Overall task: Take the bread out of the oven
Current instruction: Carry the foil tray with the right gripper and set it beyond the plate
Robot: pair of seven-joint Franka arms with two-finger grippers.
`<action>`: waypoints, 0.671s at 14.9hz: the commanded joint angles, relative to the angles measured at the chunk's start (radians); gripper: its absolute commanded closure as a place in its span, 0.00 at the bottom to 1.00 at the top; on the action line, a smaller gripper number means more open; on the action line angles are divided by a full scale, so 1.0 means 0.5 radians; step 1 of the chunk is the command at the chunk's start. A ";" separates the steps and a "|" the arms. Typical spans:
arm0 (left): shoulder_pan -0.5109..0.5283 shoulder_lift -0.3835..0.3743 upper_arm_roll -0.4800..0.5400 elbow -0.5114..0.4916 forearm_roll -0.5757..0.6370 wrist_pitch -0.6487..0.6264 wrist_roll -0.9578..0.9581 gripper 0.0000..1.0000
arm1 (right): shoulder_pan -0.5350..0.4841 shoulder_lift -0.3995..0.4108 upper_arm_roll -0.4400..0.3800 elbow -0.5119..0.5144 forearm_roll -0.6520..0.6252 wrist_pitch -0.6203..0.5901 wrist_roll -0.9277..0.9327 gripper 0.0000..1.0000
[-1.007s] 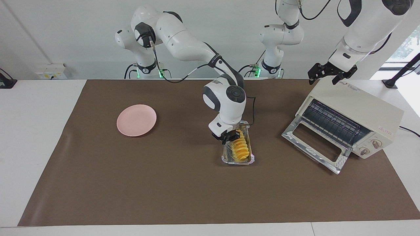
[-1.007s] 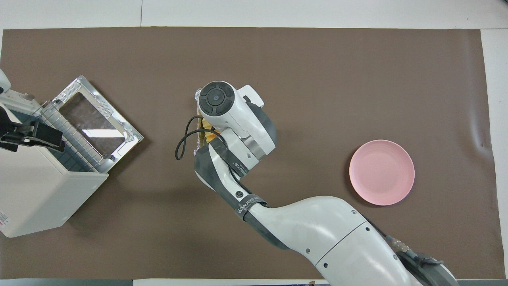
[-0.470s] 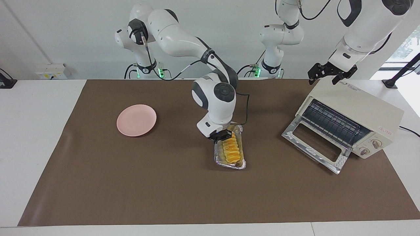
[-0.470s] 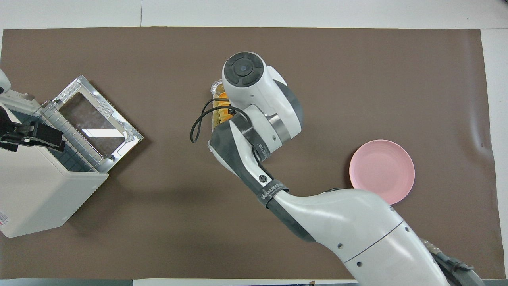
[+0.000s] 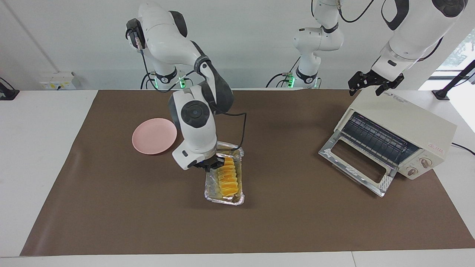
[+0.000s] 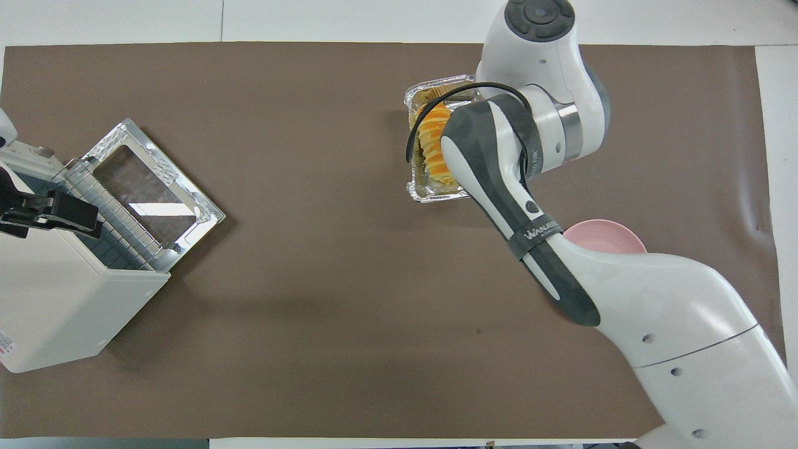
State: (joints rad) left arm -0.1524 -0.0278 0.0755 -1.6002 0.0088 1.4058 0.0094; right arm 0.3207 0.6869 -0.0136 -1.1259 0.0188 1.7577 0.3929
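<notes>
Seen facing, the right gripper point(image 5: 210, 164) pinches the foil tray point(image 5: 225, 180) holding the bread point(image 5: 227, 176) mid-table, long axis pointing away from the robots; overhead, the spread left gripper point(image 6: 53, 213) waits above the open oven point(image 6: 75, 280).

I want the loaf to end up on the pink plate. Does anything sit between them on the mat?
Nothing visible does. The bread, in the foil tray the right gripper grips, has only bare mat before the pink plate.

pink plate point(image 6: 601, 232) mostly under right arm
</notes>
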 commanded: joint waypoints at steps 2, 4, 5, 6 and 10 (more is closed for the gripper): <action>0.019 -0.043 -0.010 -0.039 -0.024 0.026 0.006 0.00 | -0.267 0.022 0.018 0.024 0.012 0.007 -0.377 1.00; 0.019 -0.043 -0.010 -0.039 -0.024 0.026 0.006 0.00 | -0.347 0.025 0.015 0.012 0.011 0.052 -0.570 1.00; 0.019 -0.046 -0.010 -0.039 -0.024 0.026 0.006 0.00 | -0.380 0.022 0.015 0.003 0.011 0.116 -0.635 1.00; 0.019 -0.046 -0.010 -0.039 -0.024 0.026 0.006 0.00 | -0.414 0.019 0.015 -0.043 0.008 0.166 -0.663 1.00; 0.019 -0.046 -0.010 -0.039 -0.024 0.026 0.006 0.00 | -0.524 0.022 0.009 -0.144 -0.041 0.307 -0.868 1.00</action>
State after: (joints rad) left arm -0.1524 -0.0278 0.0755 -1.6002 0.0088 1.4058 0.0094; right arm 0.0946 0.7042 -0.0163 -1.1627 0.0107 1.8667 0.0283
